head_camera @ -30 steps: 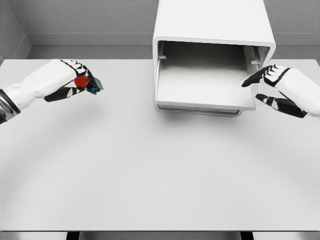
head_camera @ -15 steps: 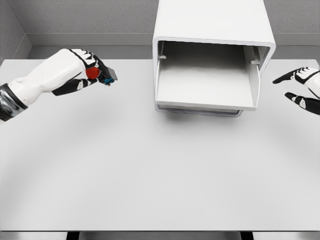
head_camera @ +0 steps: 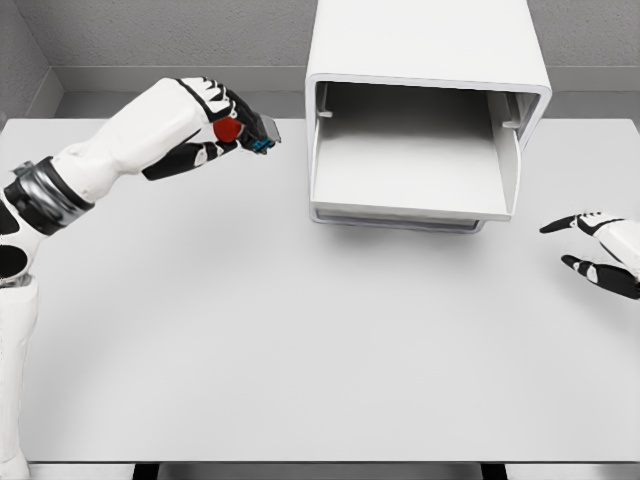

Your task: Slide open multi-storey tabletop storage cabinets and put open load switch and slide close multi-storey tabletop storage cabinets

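The white storage cabinet [head_camera: 430, 60] stands at the back of the table, its drawer [head_camera: 410, 175] slid open toward me and holding nothing. My left hand [head_camera: 225, 125] is shut on the load switch [head_camera: 250, 132], a small grey and blue block with a red knob. It hangs above the table just left of the drawer's left wall. At the picture's right edge my right hand [head_camera: 590, 250] is open, low over the table and apart from the cabinet.
The grey table [head_camera: 300, 330] spreads wide in front of the cabinet. A grey wall [head_camera: 150, 40] runs behind it.
My left hand has carried the load switch up and to the right, closer to the drawer. My right hand has drawn back from the drawer's right side, down and to the right.
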{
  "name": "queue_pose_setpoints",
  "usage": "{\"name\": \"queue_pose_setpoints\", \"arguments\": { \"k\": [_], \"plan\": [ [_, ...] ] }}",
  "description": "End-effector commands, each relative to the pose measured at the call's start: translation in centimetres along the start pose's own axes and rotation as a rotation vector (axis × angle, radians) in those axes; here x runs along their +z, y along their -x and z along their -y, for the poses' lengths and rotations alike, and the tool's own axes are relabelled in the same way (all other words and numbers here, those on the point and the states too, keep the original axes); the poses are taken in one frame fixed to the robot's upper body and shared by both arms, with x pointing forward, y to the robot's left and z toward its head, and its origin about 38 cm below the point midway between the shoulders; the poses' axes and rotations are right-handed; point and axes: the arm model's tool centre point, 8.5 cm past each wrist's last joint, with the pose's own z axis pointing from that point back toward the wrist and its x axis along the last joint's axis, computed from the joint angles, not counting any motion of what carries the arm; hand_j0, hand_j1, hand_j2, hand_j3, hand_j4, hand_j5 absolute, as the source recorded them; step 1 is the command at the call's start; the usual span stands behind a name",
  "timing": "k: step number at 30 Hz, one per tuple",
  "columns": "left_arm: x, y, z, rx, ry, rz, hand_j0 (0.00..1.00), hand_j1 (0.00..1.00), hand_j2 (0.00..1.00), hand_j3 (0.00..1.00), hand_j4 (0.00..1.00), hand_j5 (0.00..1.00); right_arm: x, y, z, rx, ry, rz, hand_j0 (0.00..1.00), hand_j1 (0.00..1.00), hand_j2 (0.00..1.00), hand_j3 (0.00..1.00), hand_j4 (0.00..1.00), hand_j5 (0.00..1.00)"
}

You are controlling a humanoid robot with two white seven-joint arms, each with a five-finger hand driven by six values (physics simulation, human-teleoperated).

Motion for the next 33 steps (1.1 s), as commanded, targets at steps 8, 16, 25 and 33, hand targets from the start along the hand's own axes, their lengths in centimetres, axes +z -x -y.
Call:
{"name": "queue_pose_setpoints", "arguments": {
  "k": [8,16,25,33],
  "plan": [
    [-2.4,-1.9,1.1,0.057,-0.039,0.064,0.5,0.5,0.5,0.5,0.5,0.5,-0.6,-1.0,-3.4,-0.08,-0.062,0.021,0.66,0.66,0.66,0.66,0.66,0.66],
    [-4.5,-3.5,2.3,0.096,-0.051,0.11,0.5,0.5,0.5,0.5,0.5,0.5,-1.3,-2.2,-4.3,-0.101,-0.053,0.052,0.6,0.6,0.6,0.6,0.6,0.6],
    [-6.8,-5.5,4.2,0.15,-0.038,0.171,0.51,0.51,0.51,0.51,0.51,0.51,-1.8,-4.6,-5.3,-0.108,-0.045,0.112,0.61,0.61,0.61,0.61,0.61,0.61],
    [-8.9,-6.6,5.7,0.206,-0.041,0.19,0.51,0.51,0.51,0.51,0.51,0.51,-2.1,-6.7,-4.9,-0.089,-0.057,0.171,0.61,0.61,0.61,0.61,0.61,0.61]
  ]
}}
